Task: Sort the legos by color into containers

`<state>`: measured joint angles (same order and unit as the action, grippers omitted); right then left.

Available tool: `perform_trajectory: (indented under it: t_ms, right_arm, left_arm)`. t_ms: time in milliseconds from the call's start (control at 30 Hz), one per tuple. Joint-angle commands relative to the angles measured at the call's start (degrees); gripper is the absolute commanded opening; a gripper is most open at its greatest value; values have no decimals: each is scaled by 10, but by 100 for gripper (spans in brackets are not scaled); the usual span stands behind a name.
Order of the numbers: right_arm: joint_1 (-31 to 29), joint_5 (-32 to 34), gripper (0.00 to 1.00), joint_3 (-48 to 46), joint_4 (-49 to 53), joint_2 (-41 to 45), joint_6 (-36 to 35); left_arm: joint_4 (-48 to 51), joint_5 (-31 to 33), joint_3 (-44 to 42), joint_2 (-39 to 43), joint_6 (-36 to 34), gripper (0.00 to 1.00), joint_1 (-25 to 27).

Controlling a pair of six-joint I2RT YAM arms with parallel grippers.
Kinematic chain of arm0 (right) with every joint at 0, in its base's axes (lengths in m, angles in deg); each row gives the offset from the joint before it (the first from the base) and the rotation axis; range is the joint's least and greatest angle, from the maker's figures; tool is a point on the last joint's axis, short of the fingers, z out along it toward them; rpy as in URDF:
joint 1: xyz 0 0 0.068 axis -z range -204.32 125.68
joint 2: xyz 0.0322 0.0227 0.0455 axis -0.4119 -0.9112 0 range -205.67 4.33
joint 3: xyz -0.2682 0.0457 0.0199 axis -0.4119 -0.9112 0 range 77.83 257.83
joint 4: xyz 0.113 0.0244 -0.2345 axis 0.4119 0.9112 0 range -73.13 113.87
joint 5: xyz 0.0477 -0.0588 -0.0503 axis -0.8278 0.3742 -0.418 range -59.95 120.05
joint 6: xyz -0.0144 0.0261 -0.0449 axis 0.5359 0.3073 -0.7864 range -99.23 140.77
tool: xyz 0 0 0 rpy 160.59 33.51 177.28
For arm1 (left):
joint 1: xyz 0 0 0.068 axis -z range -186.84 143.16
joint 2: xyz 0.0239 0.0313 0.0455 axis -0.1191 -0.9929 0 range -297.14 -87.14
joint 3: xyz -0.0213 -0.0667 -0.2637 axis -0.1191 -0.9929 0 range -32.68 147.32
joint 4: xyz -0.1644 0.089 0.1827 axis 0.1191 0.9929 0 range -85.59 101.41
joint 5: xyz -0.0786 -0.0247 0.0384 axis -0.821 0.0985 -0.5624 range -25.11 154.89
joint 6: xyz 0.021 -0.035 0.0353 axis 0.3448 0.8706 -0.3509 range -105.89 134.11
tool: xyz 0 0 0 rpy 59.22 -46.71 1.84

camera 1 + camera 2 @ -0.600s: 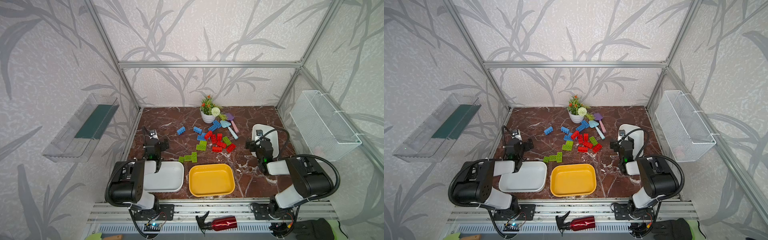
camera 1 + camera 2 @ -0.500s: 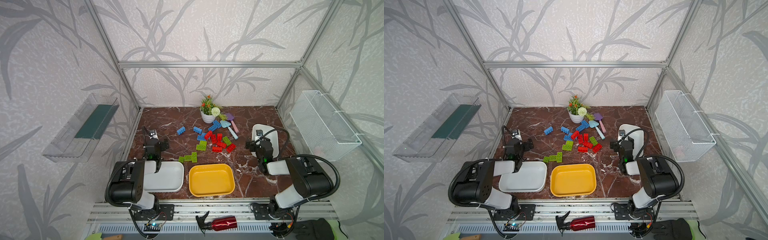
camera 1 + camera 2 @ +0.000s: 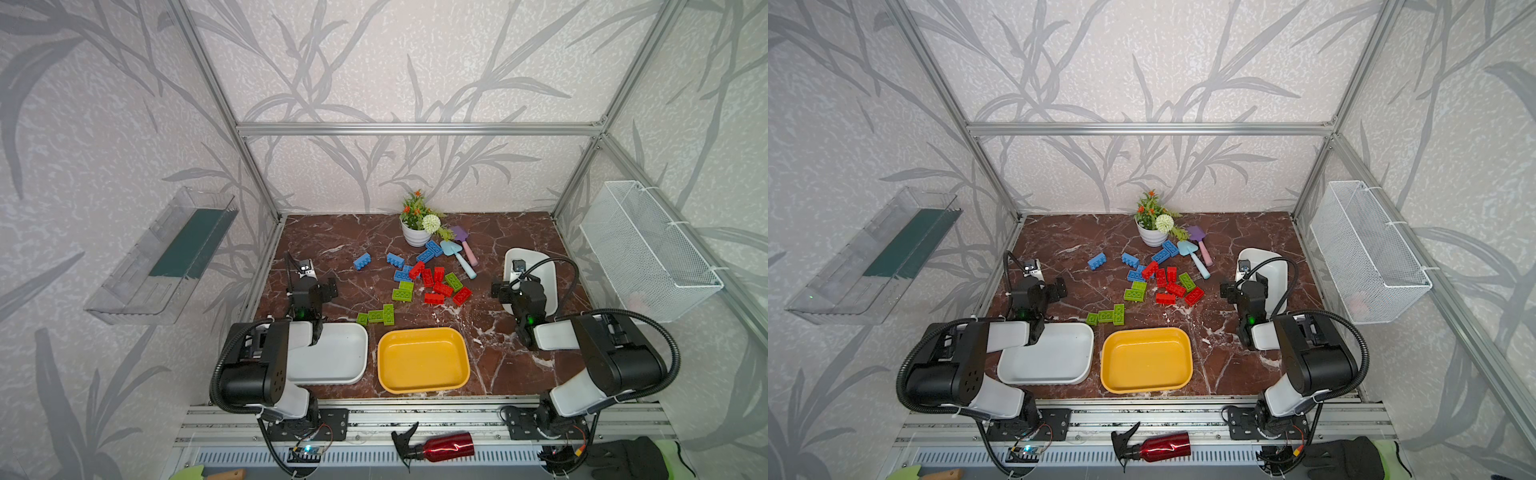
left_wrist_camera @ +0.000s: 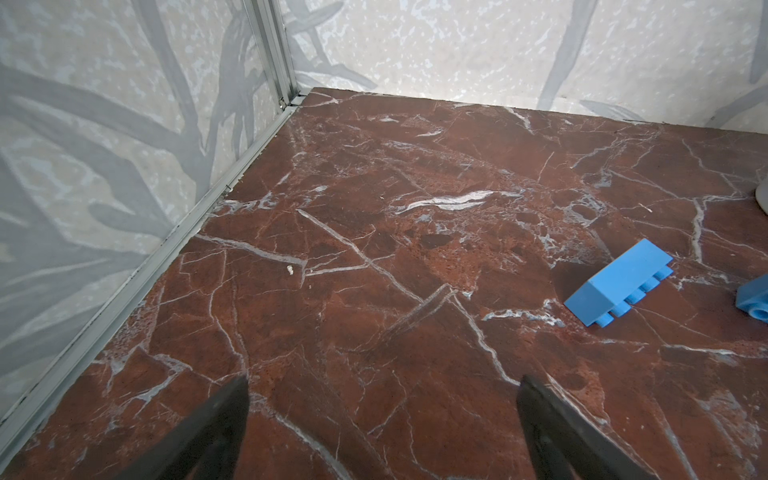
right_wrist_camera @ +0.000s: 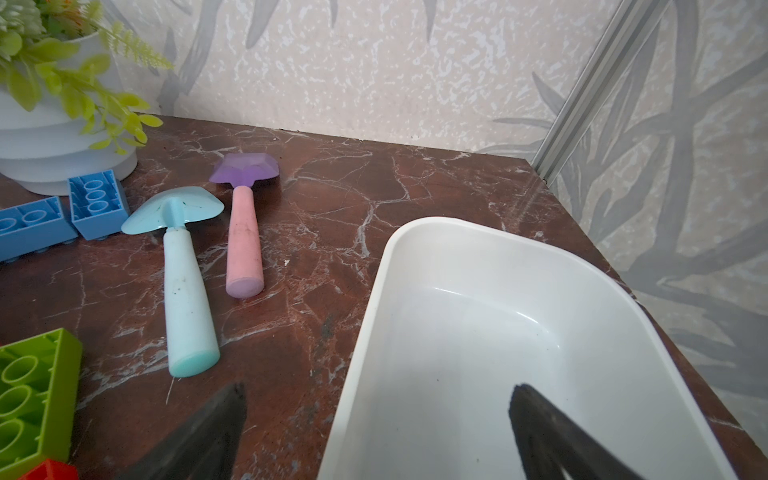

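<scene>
Red-brown marble tabletop (image 3: 332, 237): in both top views I see blue, red, lime plastic bricks (image 3: 438, 274) mid-table, beyond the yellow plastic tub (image 3: 423, 360). Left wrist: left gripper (image 4: 383, 379) spread over marble. Right wrist: right gripper (image 5: 378, 388) spread astride the rim of a white plastic tub (image 5: 478, 270), pastel toy shovels (image 5: 187, 291) beside.

Top views: high at the front, looking down from afar; both share the whole table (image 3: 332, 232).
Left wrist: low, near, facing a table corner.
Right wrist: low, near, over the white tub (image 5: 478, 316).
</scene>
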<state>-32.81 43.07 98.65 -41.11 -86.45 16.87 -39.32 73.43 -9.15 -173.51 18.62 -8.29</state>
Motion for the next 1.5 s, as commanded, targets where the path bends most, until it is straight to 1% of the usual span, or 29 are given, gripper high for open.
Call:
perform_trajectory:
  t_ms: [0,433,500,567,600,700,767,833,900,1000,1033,1100,1200,1267,1333,1400,1467]
  right_arm:
    - [3,4,99,-4,-10,-5,5]
    - [4,2,99,-3,-7,-5,5]
    - [3,5,99,-7,-14,-4,4]
    - [-7,21,99,-2,5,12,-2]
    - [-12,25,99,6,36,30,-9]
    - [-35,43,99,44,140,82,-32]
    - [-47,57,99,73,213,107,-40]
    - [-58,74,99,109,290,127,-16]
    - [-65,77,99,149,372,139,12]
    - [-83,77,99,220,498,137,45]
    - [-91,71,100,242,538,131,51]
    - [-108,56,98,285,598,116,58]
    - [-137,32,96,342,672,85,66]
    - [-153,11,96,375,711,67,81]
    - [-165,-26,96,405,743,51,102]
    - [-176,-57,95,423,755,38,117]
    - [-187,-74,94,432,757,28,137]
  left_arm:
    - [-1,4,6,-3,-4,99,2]
    - [0,4,6,-3,-5,99,2]
    - [0,4,6,-3,-5,94,2]
    - [0,-4,6,-1,-7,91,3]
    - [28,-12,17,6,-11,89,3]
    - [155,-14,75,35,-13,88,4]
    - [193,-18,96,48,-16,88,4]
    - [215,-28,105,68,-23,88,7]
    - [238,-27,118,86,-19,88,10]
    - [321,-33,170,102,8,88,15]
    - [353,-34,196,102,17,88,20]
    - [401,-34,236,97,30,88,34]
    - [456,-33,285,85,36,89,74]
    - [475,-26,306,79,41,89,107]
    - [486,-24,321,76,61,89,138]
    - [486,-32,326,78,78,89,164]
    - [480,-42,327,81,94,89,184]
